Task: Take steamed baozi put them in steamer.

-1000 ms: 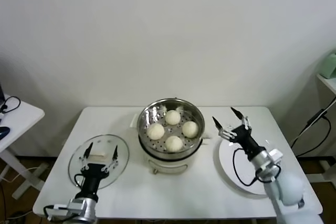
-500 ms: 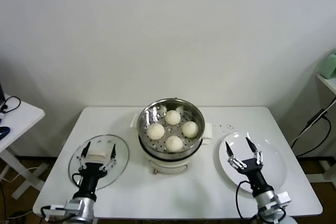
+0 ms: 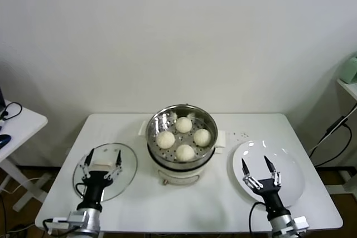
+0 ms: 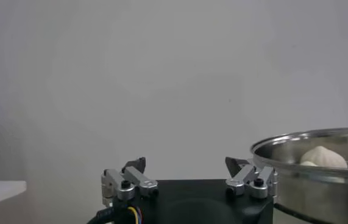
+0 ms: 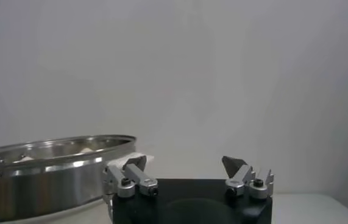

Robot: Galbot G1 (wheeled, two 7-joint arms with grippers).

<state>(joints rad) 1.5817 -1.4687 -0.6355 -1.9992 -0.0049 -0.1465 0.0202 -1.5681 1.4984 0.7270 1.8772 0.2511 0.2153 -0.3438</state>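
White table (image 3: 139, 193), one steamer (image 3: 207, 116), four steamed baozi (image 3: 184, 125), one plate (image 3: 293, 163)

- I judge this a lab or test room staged as a kitchen, not a home.
- Bare white wall (image 3: 178, 32) directly behind the white table (image 3: 184, 204).
- Left of the table, a side desk (image 3: 17, 124) with loose cables.
- Right of it, a cable (image 3: 334, 132) hangs.

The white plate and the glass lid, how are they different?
The white plate is solid white and sits to the steamer's right; the glass lid is see-through and sits to its left. The plate is bare, while the lid has a white handle on top. Both are round, flat on the table, each with an open pincer above.
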